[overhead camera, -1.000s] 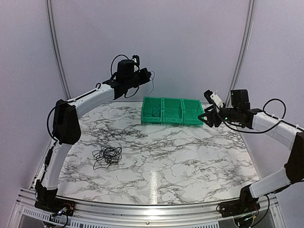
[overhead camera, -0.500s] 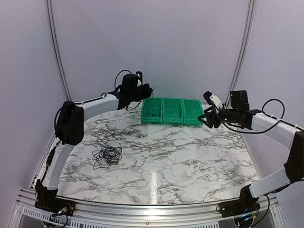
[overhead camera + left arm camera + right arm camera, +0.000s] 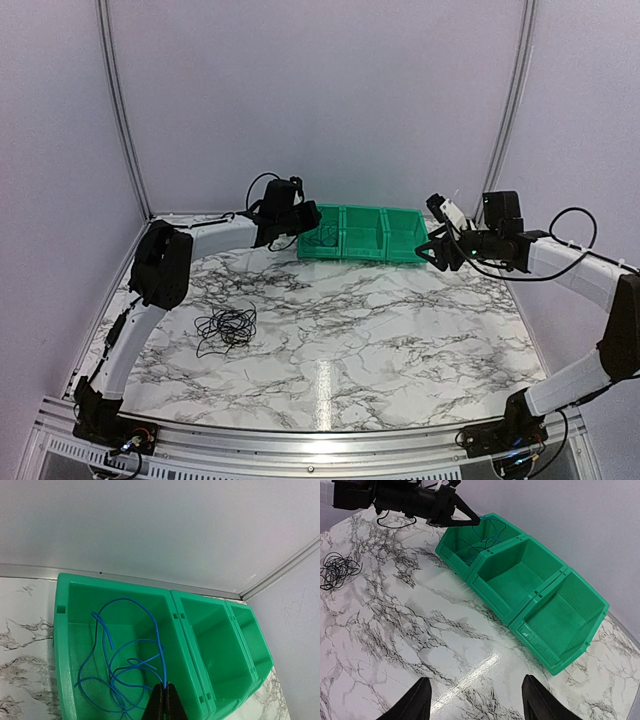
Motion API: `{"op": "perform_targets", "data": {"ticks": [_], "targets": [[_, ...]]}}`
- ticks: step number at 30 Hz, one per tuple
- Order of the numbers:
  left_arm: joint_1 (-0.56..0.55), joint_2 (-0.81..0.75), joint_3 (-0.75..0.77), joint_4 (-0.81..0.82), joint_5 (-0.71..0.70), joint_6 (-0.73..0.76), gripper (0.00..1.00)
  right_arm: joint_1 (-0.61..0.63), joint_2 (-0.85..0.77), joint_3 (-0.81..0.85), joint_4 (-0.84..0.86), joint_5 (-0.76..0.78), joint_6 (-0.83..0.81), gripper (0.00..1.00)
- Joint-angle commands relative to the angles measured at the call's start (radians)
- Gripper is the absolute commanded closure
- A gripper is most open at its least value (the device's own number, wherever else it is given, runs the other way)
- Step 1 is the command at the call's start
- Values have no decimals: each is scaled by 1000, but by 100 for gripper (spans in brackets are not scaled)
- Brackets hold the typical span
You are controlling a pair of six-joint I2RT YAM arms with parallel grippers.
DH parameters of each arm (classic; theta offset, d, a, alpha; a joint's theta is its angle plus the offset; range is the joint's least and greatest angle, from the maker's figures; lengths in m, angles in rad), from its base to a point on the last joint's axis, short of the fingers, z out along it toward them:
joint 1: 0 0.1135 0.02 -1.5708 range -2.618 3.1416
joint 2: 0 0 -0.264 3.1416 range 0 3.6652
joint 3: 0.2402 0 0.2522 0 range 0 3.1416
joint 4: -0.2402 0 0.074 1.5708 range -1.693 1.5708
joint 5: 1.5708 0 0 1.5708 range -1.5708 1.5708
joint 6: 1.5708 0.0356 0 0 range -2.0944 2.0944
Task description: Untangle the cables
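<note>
**Left gripper [image 3: 164, 702] pinched shut on blue cable [image 3: 158, 630] at left bin [image 3: 62, 645].**
In the last second the arm dropped from above. The cable now coils inside that bin, so release is judged next. Middle bin [image 3: 215, 645] and right bin [image 3: 250, 630] hold nothing. Right gripper [image 3: 479, 705] hovers wide, empty. Black tangle [image 3: 225, 327] lies on table [image 3: 400, 330].

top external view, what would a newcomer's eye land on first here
The row of three green bins at the far edge of the marble table stands out most. The left pincer is shut on a blue cable looped inside the leftmost bin. A black cable tangle lies loose on the table's left side.
</note>
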Motion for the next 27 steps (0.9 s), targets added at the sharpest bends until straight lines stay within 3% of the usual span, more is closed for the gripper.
{"op": "perform_targets", "data": {"ticks": [1, 3, 7, 11, 21, 27], "targets": [[-4, 22, 17, 34, 25, -8, 100, -7, 11, 1, 10, -14, -13, 38], [-4, 16, 15, 27, 27, -7, 99, -6, 11, 1, 8, -15, -13, 38], [-4, -33, -24, 14, 13, 3, 79, -7, 7, 1, 7, -16, -16, 38], [-4, -138, -145, 53, -10, 31, 70, -6, 4, 1, 5, -17, -19, 38], [-5, -368, -397, 61, -27, 107, 63, -6, -2, 2, 1, -24, -25, 38], [-22, -577, -651, 62, -80, 206, 62, -6, -10, -9, 2, -42, -49, 38]]}}
